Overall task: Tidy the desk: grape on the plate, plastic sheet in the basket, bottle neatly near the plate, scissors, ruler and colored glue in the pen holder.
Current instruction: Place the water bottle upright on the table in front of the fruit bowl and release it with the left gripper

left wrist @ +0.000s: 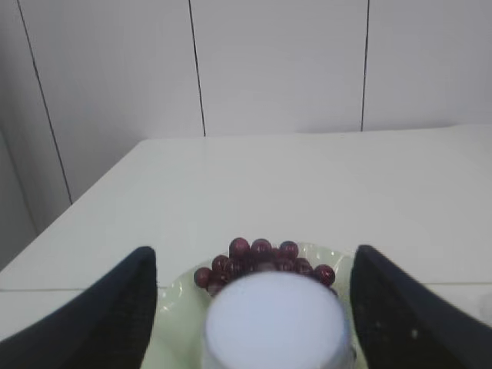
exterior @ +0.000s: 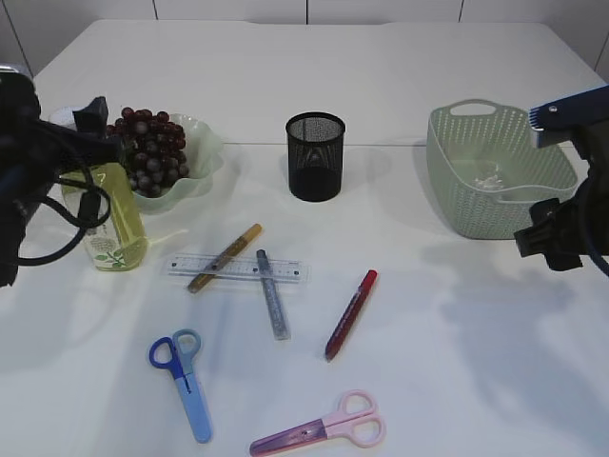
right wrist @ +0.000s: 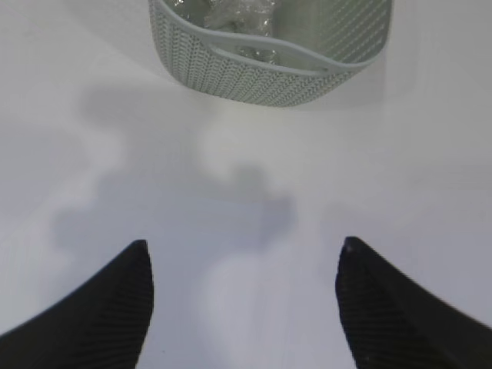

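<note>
Left wrist view showed my left fingers [left wrist: 123,307] spread wide apart on either side of the bottle [left wrist: 275,319], its white cap filling the bottom centre of the frame between them. They flanked the cap, but I could not tell whether either pad touched it. Just beyond the cap sat the grape [left wrist: 261,261] cluster on the pale green plate [left wrist: 181,288]. In the exterior view the bottle stood upright at the left edge, just beside the plate, under my left gripper [exterior: 90,119].

My right fingers [right wrist: 115,307] were also wide apart, holding nothing, above bare counter [right wrist: 415,154] at the bottom of the right wrist view. The basket [right wrist: 261,73] lay at the top of that frame with the crumpled plastic sheet [right wrist: 231,15] already inside it.

I judged the bottle placement to be the step in hand. To do it well I would lift straight up so neither finger clipped the cap and tipped the bottle toward the plate.

Further out in the exterior view, the pen holder [exterior: 315,156] stood at upper centre, with no tools showing above its rim. Below it lay the ruler [exterior: 285,269] with the gold glue pen [exterior: 225,257] and silver glue pen [exterior: 272,293] crossing it, the red glue pen [exterior: 350,314] to their right, and the blue scissors [exterior: 183,381] and pink scissors [exterior: 324,428] along the bottom.
</note>
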`<action>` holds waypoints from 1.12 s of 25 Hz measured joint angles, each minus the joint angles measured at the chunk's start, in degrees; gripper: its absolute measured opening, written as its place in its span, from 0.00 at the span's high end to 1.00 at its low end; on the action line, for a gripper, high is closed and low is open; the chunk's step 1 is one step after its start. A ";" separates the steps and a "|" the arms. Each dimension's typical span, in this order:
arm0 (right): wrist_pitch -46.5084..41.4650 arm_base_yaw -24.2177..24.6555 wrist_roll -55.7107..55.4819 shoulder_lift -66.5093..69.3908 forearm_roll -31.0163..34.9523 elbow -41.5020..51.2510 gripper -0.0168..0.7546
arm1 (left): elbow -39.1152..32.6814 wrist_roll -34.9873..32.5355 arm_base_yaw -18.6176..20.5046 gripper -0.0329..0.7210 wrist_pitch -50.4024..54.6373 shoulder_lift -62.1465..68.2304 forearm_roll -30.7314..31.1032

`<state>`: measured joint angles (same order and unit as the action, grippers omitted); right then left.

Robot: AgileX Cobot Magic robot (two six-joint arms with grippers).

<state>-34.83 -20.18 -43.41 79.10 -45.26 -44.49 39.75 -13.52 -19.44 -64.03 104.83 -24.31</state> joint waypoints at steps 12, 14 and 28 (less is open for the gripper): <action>-7.20 0.00 7.54 0.00 0.33 0.00 0.23 | -0.34 -4.22 0.00 0.24 14.07 -12.80 -0.36; -11.39 0.00 11.73 0.00 2.32 0.00 0.23 | -0.37 -4.39 0.00 0.25 15.78 -14.88 -0.40; -33.91 0.00 45.31 -0.21 47.73 -10.68 0.23 | -0.59 -4.49 0.00 0.25 38.46 -30.09 0.89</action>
<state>-68.74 -20.18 1.91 78.88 2.47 -55.17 39.16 -18.02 -19.44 -25.58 74.74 -23.42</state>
